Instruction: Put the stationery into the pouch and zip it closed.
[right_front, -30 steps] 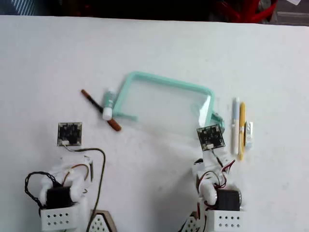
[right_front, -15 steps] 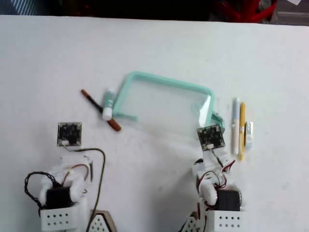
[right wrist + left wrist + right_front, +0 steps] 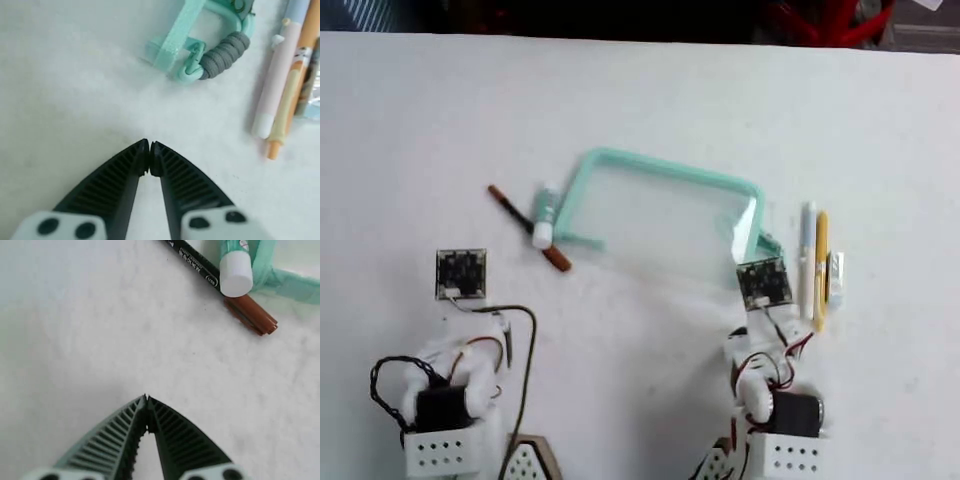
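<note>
The high camera looks straight down from far up, with the pouch point(image 3: 660, 172) in the middle. Each wrist camera sits low and close, facing one end of that same pouch.

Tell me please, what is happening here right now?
Nothing is held yet. Both pincers are shut and empty. The left pincer is near the brown marker and the glue stick. The right pincer is near the grey loop at the pouch's corner. The pouch lies flat between the two groups of stationery, and the pens lie beside it, not inside.
</note>
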You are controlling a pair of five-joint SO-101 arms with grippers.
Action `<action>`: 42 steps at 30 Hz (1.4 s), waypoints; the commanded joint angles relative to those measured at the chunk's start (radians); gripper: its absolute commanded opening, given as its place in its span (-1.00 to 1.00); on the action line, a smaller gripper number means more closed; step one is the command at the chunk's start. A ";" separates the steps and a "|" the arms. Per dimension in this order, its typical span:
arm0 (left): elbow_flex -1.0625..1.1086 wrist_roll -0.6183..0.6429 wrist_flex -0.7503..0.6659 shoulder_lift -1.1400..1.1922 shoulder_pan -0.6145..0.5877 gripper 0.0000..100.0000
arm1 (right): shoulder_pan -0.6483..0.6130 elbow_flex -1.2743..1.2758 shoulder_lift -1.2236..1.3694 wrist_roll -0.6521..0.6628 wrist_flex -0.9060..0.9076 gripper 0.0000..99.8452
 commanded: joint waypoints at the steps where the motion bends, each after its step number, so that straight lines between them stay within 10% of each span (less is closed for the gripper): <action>1: -0.005 0.011 -0.014 -0.007 -0.013 -0.95 | 0.182 0.008 -0.007 0.009 -0.097 -0.96; 9: -0.005 0.011 -0.018 -0.007 -0.015 -0.95 | 0.272 0.009 -0.007 0.282 -0.387 -0.96; 15: -0.005 0.011 -0.015 -0.007 -0.015 -0.95 | 0.236 0.009 -0.005 0.819 -0.541 -0.96; 20: -0.005 0.011 -0.014 -0.007 -0.015 -0.95 | 0.182 -0.032 -0.001 0.827 -0.624 -0.95; 31: -0.005 0.006 0.000 -0.007 -0.015 -0.95 | 0.131 -0.407 0.067 0.183 -0.398 -0.67; 42: -0.005 0.005 0.008 -0.007 -0.015 -0.95 | 0.128 -0.697 0.863 -0.488 -0.395 -0.62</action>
